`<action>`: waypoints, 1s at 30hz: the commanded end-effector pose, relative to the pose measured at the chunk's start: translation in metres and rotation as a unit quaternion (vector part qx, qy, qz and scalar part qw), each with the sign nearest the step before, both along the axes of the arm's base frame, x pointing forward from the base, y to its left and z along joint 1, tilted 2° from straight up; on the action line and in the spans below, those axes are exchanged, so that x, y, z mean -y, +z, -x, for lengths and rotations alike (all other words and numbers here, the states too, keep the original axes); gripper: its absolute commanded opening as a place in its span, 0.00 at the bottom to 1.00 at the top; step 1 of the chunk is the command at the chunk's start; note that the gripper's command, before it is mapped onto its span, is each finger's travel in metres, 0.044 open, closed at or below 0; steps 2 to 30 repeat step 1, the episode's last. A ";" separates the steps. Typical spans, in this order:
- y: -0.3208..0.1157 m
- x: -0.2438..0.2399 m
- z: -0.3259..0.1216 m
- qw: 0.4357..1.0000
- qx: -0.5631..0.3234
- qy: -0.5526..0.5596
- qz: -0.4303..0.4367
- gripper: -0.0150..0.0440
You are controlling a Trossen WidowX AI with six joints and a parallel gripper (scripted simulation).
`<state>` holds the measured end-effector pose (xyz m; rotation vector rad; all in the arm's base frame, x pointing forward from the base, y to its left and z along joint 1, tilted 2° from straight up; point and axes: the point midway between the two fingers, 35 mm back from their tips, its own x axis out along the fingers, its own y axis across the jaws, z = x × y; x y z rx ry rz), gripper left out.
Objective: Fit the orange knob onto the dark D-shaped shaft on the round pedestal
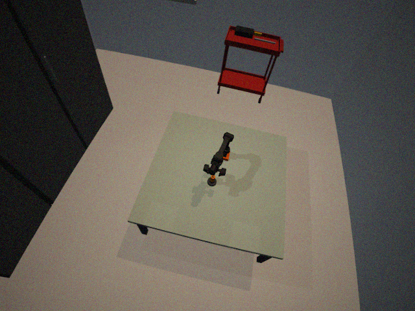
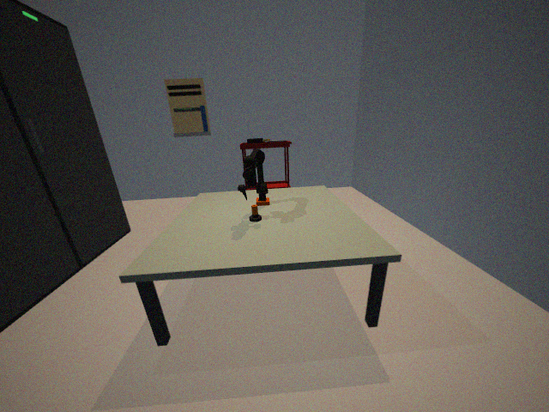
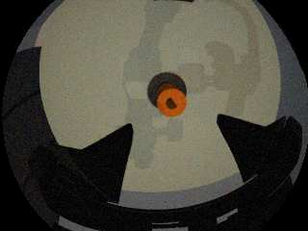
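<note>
The orange knob (image 1: 213,177) (image 2: 254,209) (image 3: 179,102) stands upright on the dark round pedestal (image 1: 211,183) (image 2: 255,218) (image 3: 156,87). The wrist view shows its round top with a dark hole that has a straight side. The shaft cannot be made out. In the exterior view the knob's lower end meets the pedestal, but whether a thin gap remains is too small to tell. My gripper (image 1: 214,170) (image 3: 177,123) is wide open and empty, above and back from the knob, touching neither knob nor pedestal.
The pedestal stands on the pale green table (image 1: 187,207) (image 2: 266,248). The arm's orange base (image 1: 226,156) (image 2: 262,202) is behind it. A red cart (image 1: 242,80) (image 2: 278,184) is beyond the table's far edge. A tall dark cabinet (image 1: 43,100) (image 2: 44,133) is at the left.
</note>
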<state>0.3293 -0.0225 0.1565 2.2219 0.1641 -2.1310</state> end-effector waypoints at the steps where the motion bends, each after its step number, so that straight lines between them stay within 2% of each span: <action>1: 0.002 0.000 0.001 1.000 -0.005 0.003 0.000 1.00; 30: 0.002 0.000 0.001 1.000 -0.005 0.003 0.000 1.00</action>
